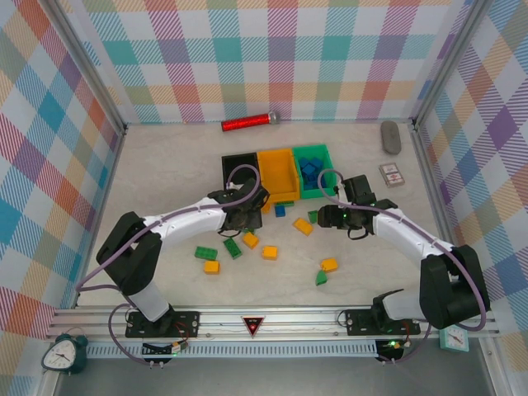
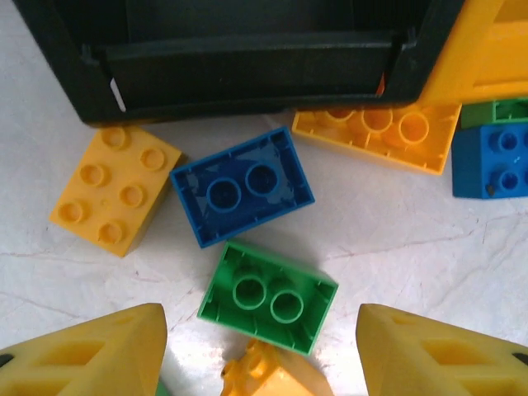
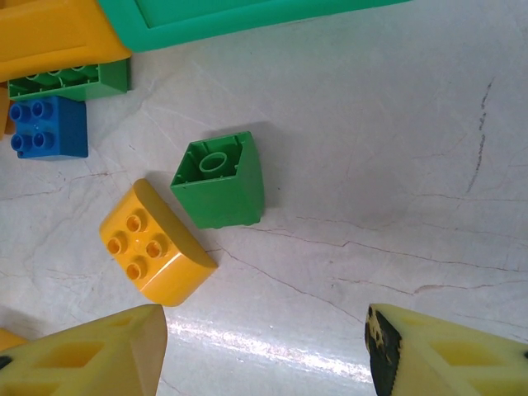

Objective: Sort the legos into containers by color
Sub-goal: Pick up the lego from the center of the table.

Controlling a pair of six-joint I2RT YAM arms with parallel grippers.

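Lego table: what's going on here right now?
Two robot arms are partway through sorting by color. The left gripper hovers open above an upturned green brick and a blue brick by the black bin. The right gripper hovers open near a small green brick below the green bin. Many loose bricks lie on the table.

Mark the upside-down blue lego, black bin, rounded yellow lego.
upside-down blue lego (image 2: 243, 190), left wrist view, hollow underside.
black bin (image 2: 247, 66), left wrist view, near wall.
rounded yellow lego (image 3: 155, 254), right wrist view, top face.
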